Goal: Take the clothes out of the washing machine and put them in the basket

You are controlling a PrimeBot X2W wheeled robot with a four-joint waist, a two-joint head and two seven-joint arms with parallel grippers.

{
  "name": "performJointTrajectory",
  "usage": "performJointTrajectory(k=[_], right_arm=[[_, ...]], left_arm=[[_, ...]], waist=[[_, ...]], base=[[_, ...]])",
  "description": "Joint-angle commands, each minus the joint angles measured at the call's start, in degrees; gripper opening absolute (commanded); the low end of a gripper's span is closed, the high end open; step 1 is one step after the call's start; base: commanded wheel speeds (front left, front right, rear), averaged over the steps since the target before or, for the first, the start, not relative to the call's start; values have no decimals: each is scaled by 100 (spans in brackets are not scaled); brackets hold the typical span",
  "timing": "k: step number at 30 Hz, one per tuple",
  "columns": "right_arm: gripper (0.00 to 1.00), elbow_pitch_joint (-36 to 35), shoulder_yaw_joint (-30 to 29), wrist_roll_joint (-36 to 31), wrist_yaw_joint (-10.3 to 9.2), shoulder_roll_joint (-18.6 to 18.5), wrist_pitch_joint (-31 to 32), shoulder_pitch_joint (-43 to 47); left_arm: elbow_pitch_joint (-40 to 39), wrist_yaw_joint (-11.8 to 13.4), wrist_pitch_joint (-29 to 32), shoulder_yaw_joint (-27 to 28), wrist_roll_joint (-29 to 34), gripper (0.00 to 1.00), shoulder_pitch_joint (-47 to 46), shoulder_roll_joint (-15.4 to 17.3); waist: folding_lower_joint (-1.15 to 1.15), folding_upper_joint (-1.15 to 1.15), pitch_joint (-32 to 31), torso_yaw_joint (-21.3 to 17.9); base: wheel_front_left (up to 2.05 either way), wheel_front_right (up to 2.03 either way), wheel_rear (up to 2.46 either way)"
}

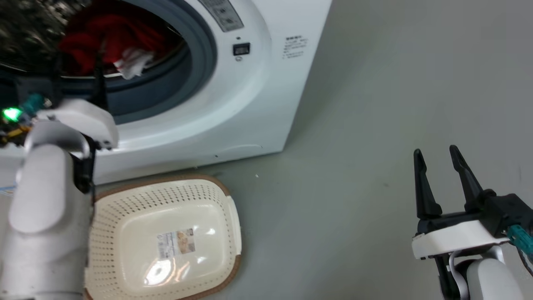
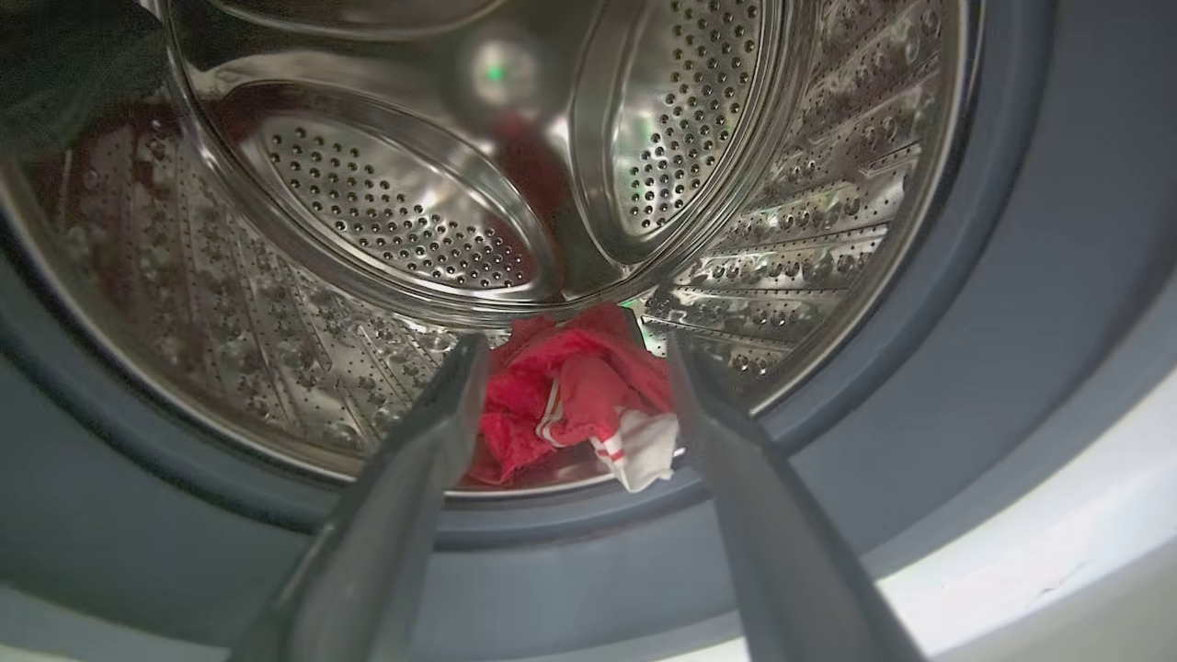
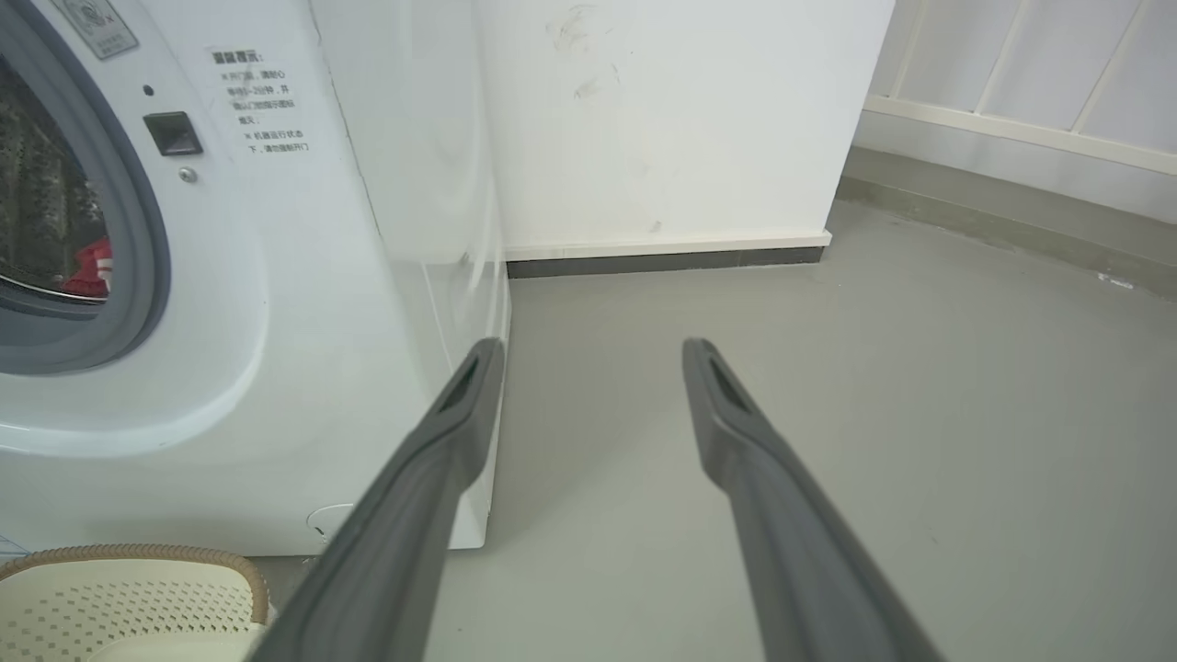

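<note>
A: How far along with the laundry?

B: Not really started, by the look of it. Red clothes (image 1: 112,37) bunched at the bottom front of the steel drum (image 2: 386,202), at eleven o'clock in the head view, with a flap of white trim (image 2: 644,455) drooping toward the grey door seal (image 2: 1011,276).

A: And the basket (image 1: 125,208)?

B: On the floor (image 1: 354,166) just in front of the washing machine (image 1: 250,104), at seven o'clock in the head view. No fabric inside, just a paper label (image 1: 177,243) on the bottom and some glare.

A: And the left tool (image 2: 575,345)?

B: Spread wide, pinching nothing. Aimed into the drum, framing the clothes between its two fingers, apparently short of touching them.

A: And the right tool (image 1: 435,151)?

B: Spread too, holding nothing, over the floor at four o'clock, well apart from machine and basket.

A: Left to do, then?

B: Practically everything, at a guess: reaching in, closing on the clothes, hauling them over the seal, dropping them into the basket. Hard to tell whether one garment or several, so possibly more than one trip. Worth watching for fabric snagging on the seal lip.
</note>
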Motion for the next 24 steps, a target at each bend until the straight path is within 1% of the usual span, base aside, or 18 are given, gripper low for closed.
performJointTrajectory(k=[1, 4, 9, 14, 17, 20, 24], right_arm=[[100, 55, 56, 71, -4, 8, -50, -169], [100, 133, 100, 132, -4, 7, -91, -261], [100, 279, 252, 224, -4, 6, -137, -529], [100, 268, 401, 411, -4, 6, -142, -726], [100, 255, 457, 500, -4, 6, -143, -770], [100, 252, 527, 570, -4, 6, -143, -807], [100, 258, 609, 666, -4, 6, -144, -834]], left_arm=[[98, -35, 124, 5, 35, 100, -266, 150], [256, -82, 316, -30, 47, 100, -562, 307], [770, -213, 782, -166, 113, 100, -1364, 733], [1204, -275, 1233, -349, 235, 100, -2115, 1171], [1488, -319, 1682, -519, 291, 100, -2452, 1357], [1609, -337, 2012, -704, 351, 100, -2822, 1595], [1858, -353, 2639, -886, 324, 100, -3097, 1801]], waist=[[-1, 0, 510, -412], [-1, 0, 703, -501], [-1, 0, 1113, -694], [-1, 0, 1426, -929], [-1, 0, 1569, -1037], [-1, 0, 1712, -1145], [-1, 0, 1856, -1245]], base=[[0, 0, 0], [0, 0, 0], [0, 0, 0], [0, 0, 0], [0, 0, 0], [0, 0, 0], [0, 0, 0]])
